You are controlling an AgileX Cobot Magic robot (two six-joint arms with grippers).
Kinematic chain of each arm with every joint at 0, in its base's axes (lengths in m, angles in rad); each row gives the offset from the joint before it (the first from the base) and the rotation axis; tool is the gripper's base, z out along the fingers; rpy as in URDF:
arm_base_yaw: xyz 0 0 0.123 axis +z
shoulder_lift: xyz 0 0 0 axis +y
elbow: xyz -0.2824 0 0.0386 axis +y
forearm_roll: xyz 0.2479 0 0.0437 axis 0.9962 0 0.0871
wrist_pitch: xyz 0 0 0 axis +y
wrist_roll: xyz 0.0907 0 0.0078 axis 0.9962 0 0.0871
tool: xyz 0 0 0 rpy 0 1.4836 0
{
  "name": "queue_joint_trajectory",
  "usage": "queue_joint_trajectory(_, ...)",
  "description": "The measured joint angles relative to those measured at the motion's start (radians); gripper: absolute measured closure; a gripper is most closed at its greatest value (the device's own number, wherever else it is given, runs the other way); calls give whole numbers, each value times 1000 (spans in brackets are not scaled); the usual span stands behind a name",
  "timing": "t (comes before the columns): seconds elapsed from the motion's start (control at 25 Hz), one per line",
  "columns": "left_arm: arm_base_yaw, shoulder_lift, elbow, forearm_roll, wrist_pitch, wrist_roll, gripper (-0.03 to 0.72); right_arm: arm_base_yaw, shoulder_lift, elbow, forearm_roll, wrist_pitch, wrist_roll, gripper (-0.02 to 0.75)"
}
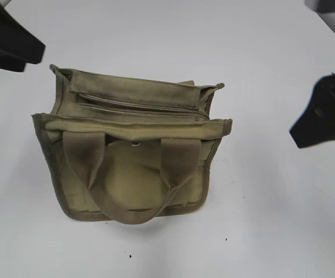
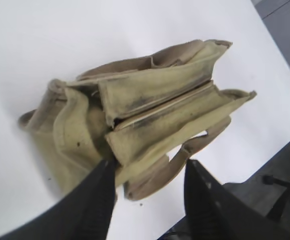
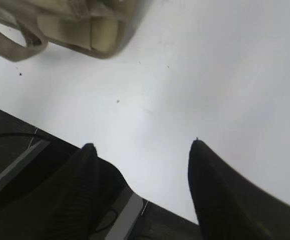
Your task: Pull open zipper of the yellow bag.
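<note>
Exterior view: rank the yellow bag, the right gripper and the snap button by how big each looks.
1. yellow bag
2. right gripper, though cut off by the frame edge and perhaps nearer the camera, so its look is unsure
3. snap button, tiny

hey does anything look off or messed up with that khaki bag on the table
Nothing is damaged or spilled. The khaki bag sits slumped, its top panel sagging around the zipper, with dark smudges along it. Both grippers are clear of it.
</note>
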Motion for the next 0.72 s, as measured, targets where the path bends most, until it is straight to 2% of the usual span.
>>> queue_joint_trajectory(0.16,0,-191,11,163,49,-101,333,0,-165,158,-44,6,66,293)
queue_joint_trajectory(0.28,0,-361,66,260,61,-158,332,0,-311,268,-49,12,92,293)
queue_joint_trajectory(0.48,0,-702,228,399,74,-183,332,0,-599,385,-53,52,97,293)
queue_joint_trajectory(0.72,0,-1062,416,495,86,-220,332,0,-854,454,-55,63,66,293)
